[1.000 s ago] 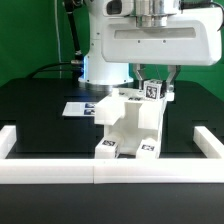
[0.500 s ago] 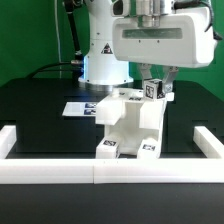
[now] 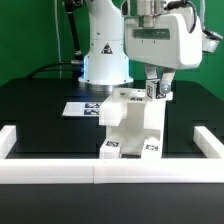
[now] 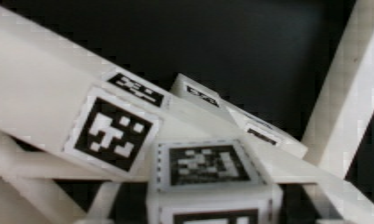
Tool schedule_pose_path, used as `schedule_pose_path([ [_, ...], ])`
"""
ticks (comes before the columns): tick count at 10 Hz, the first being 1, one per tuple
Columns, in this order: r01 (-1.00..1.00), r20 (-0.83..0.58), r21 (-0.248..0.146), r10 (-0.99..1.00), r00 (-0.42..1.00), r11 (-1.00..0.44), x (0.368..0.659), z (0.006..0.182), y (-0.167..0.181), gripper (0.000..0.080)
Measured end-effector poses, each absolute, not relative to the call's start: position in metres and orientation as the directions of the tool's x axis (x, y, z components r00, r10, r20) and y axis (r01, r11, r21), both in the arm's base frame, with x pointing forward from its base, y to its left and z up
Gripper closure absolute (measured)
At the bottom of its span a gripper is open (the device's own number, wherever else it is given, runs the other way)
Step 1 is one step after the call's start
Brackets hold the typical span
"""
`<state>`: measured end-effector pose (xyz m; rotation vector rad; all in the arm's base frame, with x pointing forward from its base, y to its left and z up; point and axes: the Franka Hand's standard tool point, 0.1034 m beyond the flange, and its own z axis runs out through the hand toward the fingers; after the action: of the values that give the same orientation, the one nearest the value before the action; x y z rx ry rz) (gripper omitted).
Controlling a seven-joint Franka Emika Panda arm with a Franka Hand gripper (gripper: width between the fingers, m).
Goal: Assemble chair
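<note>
Black counter (image 3: pixel 40 110), green backdrop (image 3: pixel 25 40). Item: chair (image 3: pixel 130 125), part-built, just below claw (image 3: pixel 158 88). Claw clenched on tagged post (image 3: pixel 156 91). Handling, as judged: seat post upright, press gently, avoid jamming.

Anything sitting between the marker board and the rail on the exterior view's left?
Nothing. The exterior view shows only bare black table between the marker board and that rail.
</note>
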<state>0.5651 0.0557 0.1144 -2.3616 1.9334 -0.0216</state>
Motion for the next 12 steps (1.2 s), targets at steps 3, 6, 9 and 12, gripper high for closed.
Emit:
schedule_pose_path([
  [3,-0.976,-0.044,-0.076,-0.977,0.208,-0.204,0.565,0.114,0.056,0.0306],
  [6,-0.913,-0.026,-0.083,-0.915,0.402,-0.398,0.565,0.114,0.059,0.0159],
  [9,-0.717,0.02,-0.092,-0.721,0.692,-0.691,0.566,0.113,0.066,0.0151],
  [12,-0.484,0.046,-0.081,-0.489,0.871,-0.871,0.566,0.113,0.067,0.0151],
])
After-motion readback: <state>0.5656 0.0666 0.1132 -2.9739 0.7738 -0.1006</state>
